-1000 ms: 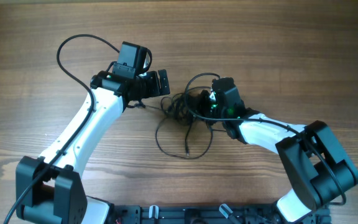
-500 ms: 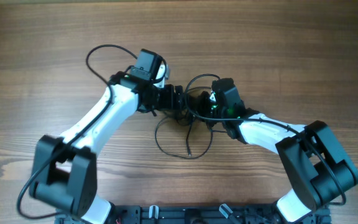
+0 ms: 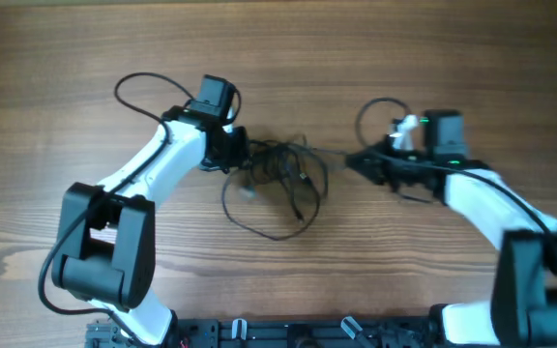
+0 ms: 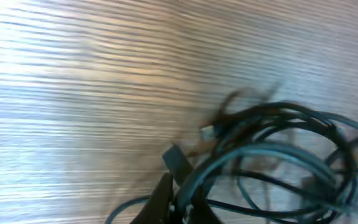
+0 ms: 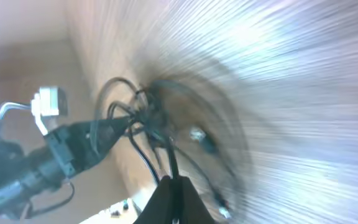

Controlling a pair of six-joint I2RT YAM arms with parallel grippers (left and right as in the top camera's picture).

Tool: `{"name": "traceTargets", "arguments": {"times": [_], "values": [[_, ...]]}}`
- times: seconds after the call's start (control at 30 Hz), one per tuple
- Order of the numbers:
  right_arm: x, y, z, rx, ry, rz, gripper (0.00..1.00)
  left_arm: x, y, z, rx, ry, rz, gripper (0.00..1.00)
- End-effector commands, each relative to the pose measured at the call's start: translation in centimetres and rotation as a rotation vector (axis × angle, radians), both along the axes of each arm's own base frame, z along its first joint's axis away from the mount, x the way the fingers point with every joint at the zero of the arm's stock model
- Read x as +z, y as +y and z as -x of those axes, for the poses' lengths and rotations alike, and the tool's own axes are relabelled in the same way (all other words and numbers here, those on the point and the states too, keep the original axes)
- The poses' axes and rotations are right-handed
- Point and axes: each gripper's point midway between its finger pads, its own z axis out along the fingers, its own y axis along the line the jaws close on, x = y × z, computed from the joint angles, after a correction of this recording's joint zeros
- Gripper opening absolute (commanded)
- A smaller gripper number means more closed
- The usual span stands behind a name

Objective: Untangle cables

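The cables (image 3: 280, 170) lie as a tangle of thin black cords on the wooden table (image 3: 288, 48), with a loose loop (image 3: 259, 228) trailing toward the front. My left gripper (image 3: 243, 158) sits at the tangle's left side. In the left wrist view its fingers (image 4: 164, 198) are shut on a bundle of strands (image 4: 272, 152). My right gripper (image 3: 352, 160) stands to the right of the tangle, shut on a single cord (image 5: 166, 158) that runs taut back to the knot (image 5: 149, 115). A small plug (image 4: 209, 131) shows among the strands.
Thick arm wiring loops out behind the left wrist (image 3: 135, 89) and above the right wrist (image 3: 373, 108). In the right wrist view the left arm (image 5: 67, 152) is beyond the knot. The arm bases (image 3: 288, 333) line the front edge.
The left gripper came in open from the left and shut on the tangle. The right gripper pulled away to the right, drawing a cord out and spreading the tangle.
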Motion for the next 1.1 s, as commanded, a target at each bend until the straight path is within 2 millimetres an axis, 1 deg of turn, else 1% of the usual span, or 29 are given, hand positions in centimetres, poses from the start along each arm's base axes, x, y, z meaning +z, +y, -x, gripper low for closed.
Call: {"name": "traceTargets", "arguments": {"times": [0.0,0.03,0.1,0.13,0.17,0.23,0.27,0.37,0.4,0.47,0.5,0.57,0.63,0.67,0.7,0.73,0.8,0.83,0.87,0.9,0.93,0.97,1.0,1.07], "values": [[2.3,-5.5,-0.3,-0.072,-0.138,0.089,0.04,3.4,2.0,-1.3,-0.015,-0.11,0.025,0.04],[2.5,-7.2,-0.1,-0.122,-0.134,0.127,0.04,4.7,1.8,-1.7,-0.036,-0.153,0.053,0.04],[2.4,-9.3,0.4,-0.187,-0.112,0.188,0.05,8.0,2.0,-2.4,-0.044,-0.258,0.067,0.04],[2.3,-9.6,0.6,-0.2,-0.102,0.212,0.04,9.6,1.9,-2.6,-0.046,-0.307,0.08,0.04],[2.2,-9.6,0.7,-0.201,-0.093,0.214,0.09,11.1,1.5,-2.6,-0.057,-0.346,0.111,0.04],[1.9,-9.4,1.1,-0.195,-0.07,0.21,0.28,13.0,0.2,-2.5,-0.09,-0.395,0.188,0.04],[1.8,-9.1,1.3,-0.186,-0.058,0.208,0.45,14.0,-0.6,-2.6,-0.113,-0.422,0.235,0.04],[1.2,-8.0,2.5,-0.152,-0.003,0.205,0.63,15.5,-1.8,-3.4,-0.15,-0.482,0.302,0.04],[0.7,-7.9,3.0,-0.147,0.028,0.224,0.67,16.6,-3.1,-3.3,-0.197,-0.509,0.381,0.04],[-0.1,-7.8,3.8,-0.139,0.07,0.268,0.69,18.2,-4.7,-3.2,-0.264,-0.545,0.481,0.04],[-0.2,-7.5,4.0,-0.127,0.078,0.27,0.71,18.3,-4.8,-3.2,-0.265,-0.548,0.482,0.04],[0.1,-6.2,4.4,-0.082,0.074,0.242,0.75,18.2,-4.7,-3.1,-0.265,-0.542,0.483,0.04],[1.1,-4.4,4.5,0.016,-0.004,0.193,0.76,18.9,-5.3,-2.5,-0.299,-0.548,0.518,0.04],[1.5,-4.0,4.7,0.065,-0.051,0.19,0.79,19.5,-5.6,-2.0,-0.343,-0.563,0.534,0.04],[1.6,-4.3,4.9,0.058,-0.049,0.202,0.79,19.9,-5.7,-1.5,-0.362,-0.569,0.539,0.04],[2.5,-4.7,4.9,0.051,-0.087,0.211,0.79,20.2,-5.6,-1.1,-0.362,-0.567,0.538,0.04],[4.5,-4.7,4.7,0.043,-0.171,0.221,0.79,20.6,-5.5,-0.6,-0.385,-0.578,0.526,0.04],[6.0,-4.6,4.7,0.038,-0.237,0.228,0.79,20.6,-5.5,-0.4,-0.385,-0.577,0.528,0.04],[8.0,-4.4,4.5,0.038,-0.33,0.227,0.8,20.6,-5.5,-0.3,-0.385,-0.571,0.528,0.04],[11.0,-3.6,4.4,0.05,-0.464,0.207,0.8,20.7,-6.0,0.3,-0.434,-0.574,0.546,0.04],[12.5,-3.2,4.2,0.04,-0.517,0.186,0.81,21.0,-6.5,0.7,-0.482,-0.587,0.56,0.04],[14.5,-2.7,3.8,-0.01,-0.541,0.136,0.81,21.4,-7.4,1.5,-0.562,-0.606,0.591,0.04],[15.6,-2.0,3.4,-0.035,-0.541,0.088,0.8,21.6,-7.9,2.0,-0.592,-0.608,0.608,0.04],[16.4,-0.6,3.0,-0.029,-0.542,0.035,0.73,21.6,-8.3,2.3,-0.608,-0.607,0.612,0.04]]}}
